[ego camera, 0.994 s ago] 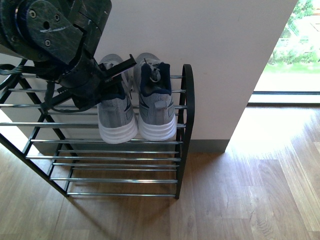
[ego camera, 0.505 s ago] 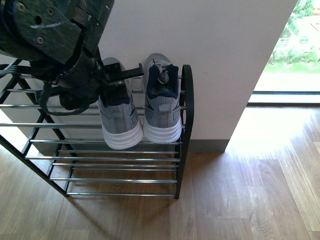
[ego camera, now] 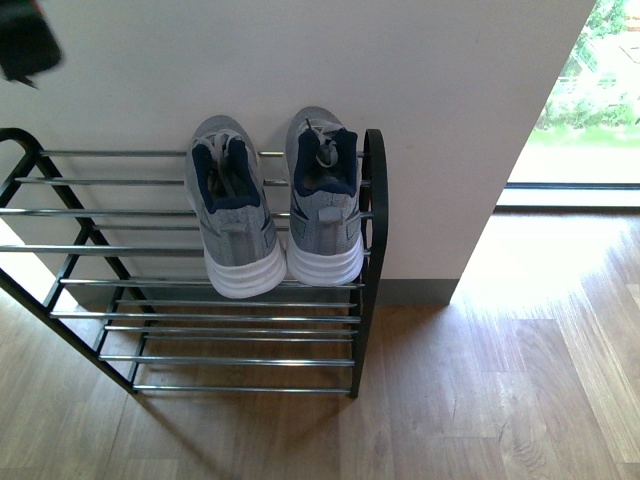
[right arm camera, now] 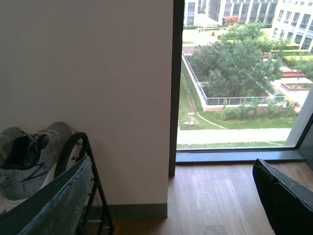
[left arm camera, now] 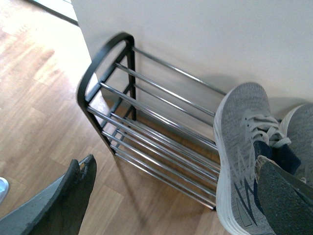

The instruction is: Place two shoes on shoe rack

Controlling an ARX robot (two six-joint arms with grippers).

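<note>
Two grey knit shoes with white soles stand side by side on the top rods of the black shoe rack (ego camera: 120, 248), at its right end with heels toward me: the left shoe (ego camera: 232, 215) and the right shoe (ego camera: 325, 200). In the front view only a dark bit of my left arm (ego camera: 25, 40) shows in the top left corner. My left gripper (left arm camera: 173, 161) is open and empty, up and to the left, away from the left shoe (left arm camera: 239, 147). My right gripper (right arm camera: 171, 164) is open and empty, off the rack's right end (right arm camera: 80, 147), where a shoe (right arm camera: 29, 152) shows.
A white wall (ego camera: 400, 90) stands right behind the rack. Wooden floor (ego camera: 500, 380) spreads in front and to the right. A floor-length window (right arm camera: 234, 73) lies to the right of the wall. The rack's lower tiers (ego camera: 230, 340) hold nothing.
My left arm, which hung over the left shoe, has pulled away up and to the left, almost out of the front view. Both shoes stay on the top rods.
</note>
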